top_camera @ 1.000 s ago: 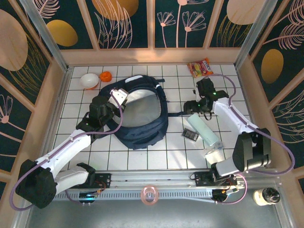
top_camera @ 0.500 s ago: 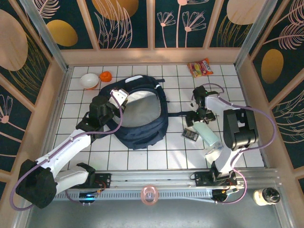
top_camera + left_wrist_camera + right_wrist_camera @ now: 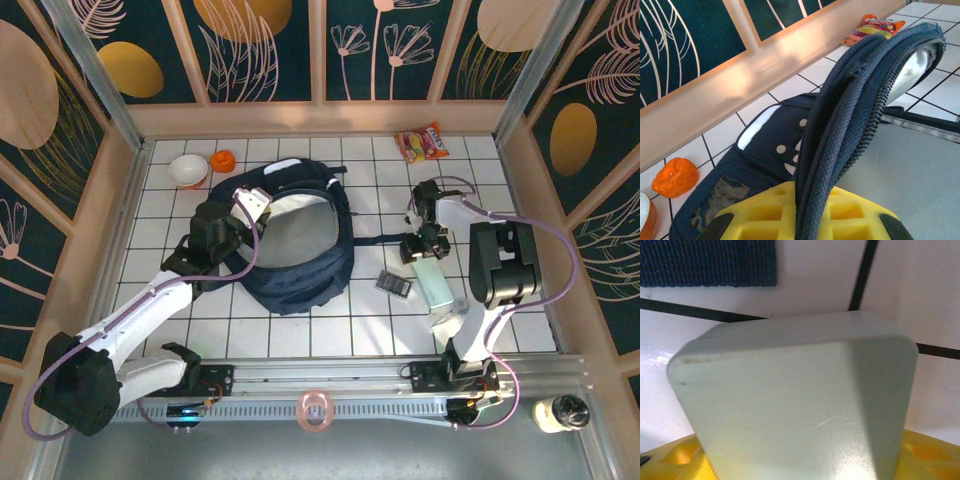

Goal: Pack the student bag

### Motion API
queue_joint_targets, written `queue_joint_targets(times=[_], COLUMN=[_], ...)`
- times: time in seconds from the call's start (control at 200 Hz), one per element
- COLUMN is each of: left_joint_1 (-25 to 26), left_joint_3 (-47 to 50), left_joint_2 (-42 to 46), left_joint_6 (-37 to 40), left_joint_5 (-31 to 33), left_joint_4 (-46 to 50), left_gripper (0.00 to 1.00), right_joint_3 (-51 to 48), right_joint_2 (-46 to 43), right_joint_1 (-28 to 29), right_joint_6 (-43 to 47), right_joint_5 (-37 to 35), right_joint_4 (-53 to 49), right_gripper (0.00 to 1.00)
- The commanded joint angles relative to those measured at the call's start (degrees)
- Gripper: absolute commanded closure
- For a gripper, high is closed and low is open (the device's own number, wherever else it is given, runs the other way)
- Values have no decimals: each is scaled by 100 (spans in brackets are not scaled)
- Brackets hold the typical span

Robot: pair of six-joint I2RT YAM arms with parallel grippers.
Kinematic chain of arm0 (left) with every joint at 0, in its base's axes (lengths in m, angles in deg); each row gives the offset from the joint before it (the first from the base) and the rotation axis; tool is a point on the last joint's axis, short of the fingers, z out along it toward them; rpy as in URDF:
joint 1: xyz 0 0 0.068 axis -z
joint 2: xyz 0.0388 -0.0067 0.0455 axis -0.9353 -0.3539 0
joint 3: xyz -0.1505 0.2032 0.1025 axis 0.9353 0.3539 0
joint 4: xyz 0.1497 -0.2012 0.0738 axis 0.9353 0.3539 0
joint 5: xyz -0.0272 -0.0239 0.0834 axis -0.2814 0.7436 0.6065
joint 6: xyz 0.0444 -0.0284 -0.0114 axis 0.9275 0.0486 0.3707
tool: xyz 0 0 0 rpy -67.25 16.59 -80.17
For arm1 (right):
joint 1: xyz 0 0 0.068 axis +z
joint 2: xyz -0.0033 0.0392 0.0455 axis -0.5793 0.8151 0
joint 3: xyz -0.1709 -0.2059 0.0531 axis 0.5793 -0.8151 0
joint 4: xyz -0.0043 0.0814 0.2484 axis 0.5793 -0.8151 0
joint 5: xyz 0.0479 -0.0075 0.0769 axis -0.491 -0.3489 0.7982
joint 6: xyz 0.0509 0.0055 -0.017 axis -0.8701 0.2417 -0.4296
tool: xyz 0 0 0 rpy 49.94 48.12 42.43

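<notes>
The student bag (image 3: 300,265), navy blue, lies open in the middle of the tiled table with its pale lining showing. My left gripper (image 3: 250,203) is shut on the bag's zipped rim (image 3: 850,125), which it holds up between its yellow jaws (image 3: 812,220). My right gripper (image 3: 425,245) points down on the far end of a long pale green box (image 3: 437,283) to the right of the bag. In the right wrist view that box (image 3: 790,400) sits between the yellow jaws, which press against both of its sides.
A small black item (image 3: 393,285) lies just left of the box. A dark bag strap (image 3: 380,238) runs toward the right gripper. A snack packet (image 3: 421,142) lies at the back right. A white bowl (image 3: 188,170) and an orange lump (image 3: 222,160) sit at the back left.
The right arm has folded in and its gripper has come down over the box's far end, its jaws narrowing on it. The black item shifted slightly left. The left arm has not moved.
</notes>
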Motion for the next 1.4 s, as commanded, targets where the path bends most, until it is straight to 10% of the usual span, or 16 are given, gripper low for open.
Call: queue_joint_targets(times=[0.0,0.26,0.636,1.101,1.396], left_joint_1=[-42,-42,-53,-50,-44], left_joint_3=[-189,-280,-404,-531,-523], left_joint_2=[53,270,328,481,530], left_joint_6=[-288,-929,-1361,-1847,-1817], left_joint_5=[-132,-334,-471,-1520,-1316], left_joint_4=[-321,-335,-380,-655,-599], left_gripper=[96,95,95,95,94], right_joint_3=[438,831,288,133,201], right_joint_2=[-682,-2113,-2400,-1228,-1297], right_joint_1=[-34,1122,4456,4271,4098], right_joint_6=[-140,292,5144,6356,4897], right_joint_5=[66,252,-322,370,438], right_joint_4=[-78,740,2802,3977,4026], right_gripper=[41,48,50,46,19])
